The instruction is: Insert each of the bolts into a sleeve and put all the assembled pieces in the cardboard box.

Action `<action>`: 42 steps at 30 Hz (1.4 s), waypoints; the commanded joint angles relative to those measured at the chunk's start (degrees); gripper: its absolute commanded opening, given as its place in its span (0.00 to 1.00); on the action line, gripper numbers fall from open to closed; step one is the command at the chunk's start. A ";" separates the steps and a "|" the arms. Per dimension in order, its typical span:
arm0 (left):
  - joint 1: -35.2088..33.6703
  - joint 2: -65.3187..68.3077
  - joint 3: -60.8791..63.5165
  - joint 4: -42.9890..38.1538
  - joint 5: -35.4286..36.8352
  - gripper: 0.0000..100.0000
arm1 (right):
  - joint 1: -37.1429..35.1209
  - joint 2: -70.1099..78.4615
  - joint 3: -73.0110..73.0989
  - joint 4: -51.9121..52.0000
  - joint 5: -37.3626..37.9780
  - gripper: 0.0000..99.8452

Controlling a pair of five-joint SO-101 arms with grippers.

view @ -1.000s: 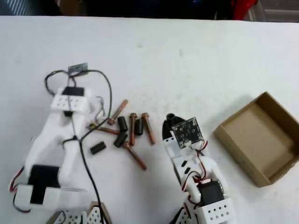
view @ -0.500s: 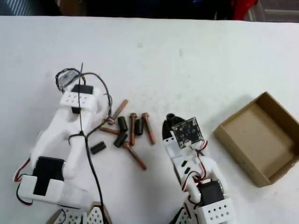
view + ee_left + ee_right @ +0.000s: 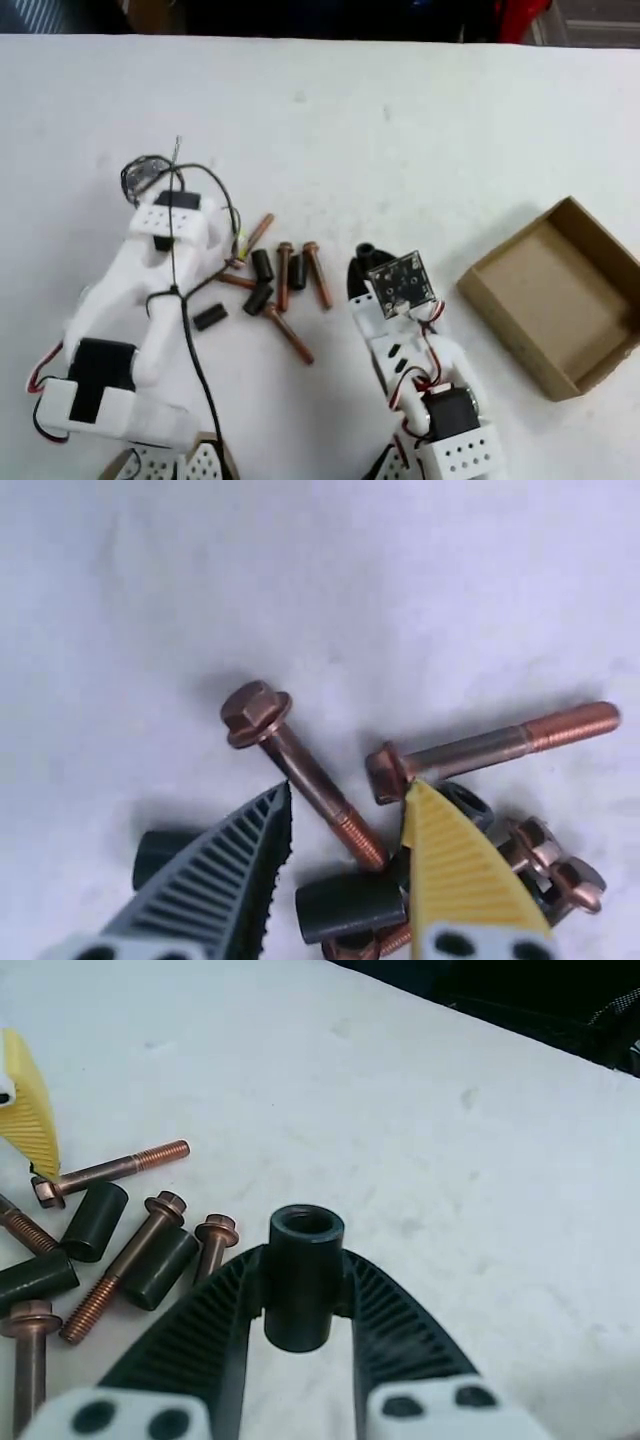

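Note:
Several copper bolts (image 3: 284, 275) and black sleeves (image 3: 262, 264) lie in a loose pile at centre-left of the white table. My left gripper (image 3: 347, 790) is open just above the pile's left edge, and one bolt (image 3: 300, 780) lies between its grey and yellow fingers (image 3: 450, 870). In the high view the left gripper (image 3: 238, 258) sits at that same edge. To the right of the pile, my right gripper (image 3: 303, 1295) is shut on an upright black sleeve (image 3: 305, 1255). From above, that right gripper (image 3: 362, 265) is just right of the bolts. The cardboard box (image 3: 560, 300) stands open at the far right.
A second bolt (image 3: 500, 748) and a sleeve (image 3: 350, 905) lie close to the left fingers. One sleeve (image 3: 209, 318) lies apart near the left arm. The left arm's black cable (image 3: 185, 330) hangs over its body. Bare table stretches behind the pile and between the right arm and the box.
The left arm has shifted right and slightly nearer, bringing its gripper up to the pile of bolts. The right arm has kept still with the sleeve.

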 commanded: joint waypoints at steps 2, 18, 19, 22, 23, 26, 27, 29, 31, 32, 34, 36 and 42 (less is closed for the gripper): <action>-4.09 -0.22 1.76 -1.85 0.44 0.19 | 0.75 -0.84 -0.26 -1.54 0.00 0.02; -4.00 -0.04 6.07 -2.29 0.18 0.19 | 0.84 -0.84 -0.26 -1.54 0.09 0.02; -4.00 -0.04 6.07 -2.29 0.18 0.19 | 0.84 -0.84 -0.26 -1.54 0.09 0.02; -4.00 -0.04 6.07 -2.55 0.18 0.19 | 0.84 -0.84 -0.26 -1.54 0.09 0.02; -4.00 -0.04 6.15 -3.25 0.18 0.19 | 0.84 -0.84 -0.26 -1.54 0.09 0.02; -4.00 1.01 7.47 -6.42 0.18 0.19 | 0.84 -0.84 -0.26 -1.54 0.09 0.02; -4.00 1.89 7.82 -7.65 0.18 0.19 | 0.84 -0.84 -0.26 -1.54 0.09 0.02; -4.35 4.18 7.30 -8.79 0.35 0.19 | 0.84 -0.84 -0.26 -1.54 0.09 0.02; -4.79 6.02 5.19 -7.56 0.35 0.19 | 0.84 -0.84 -0.26 -1.54 0.09 0.02; -5.05 6.90 3.78 -6.15 0.35 0.19 | 0.84 -0.84 -0.26 -1.54 0.09 0.02; -5.23 8.40 1.58 -3.78 0.35 0.19 | 0.84 -0.84 -0.26 -1.54 0.09 0.02; -5.05 10.15 -0.18 -1.93 0.35 0.19 | 0.84 -0.84 -0.26 -1.54 0.09 0.02; -4.88 13.76 -5.45 3.25 0.35 0.17 | 0.84 -0.84 -0.26 -1.54 0.09 0.02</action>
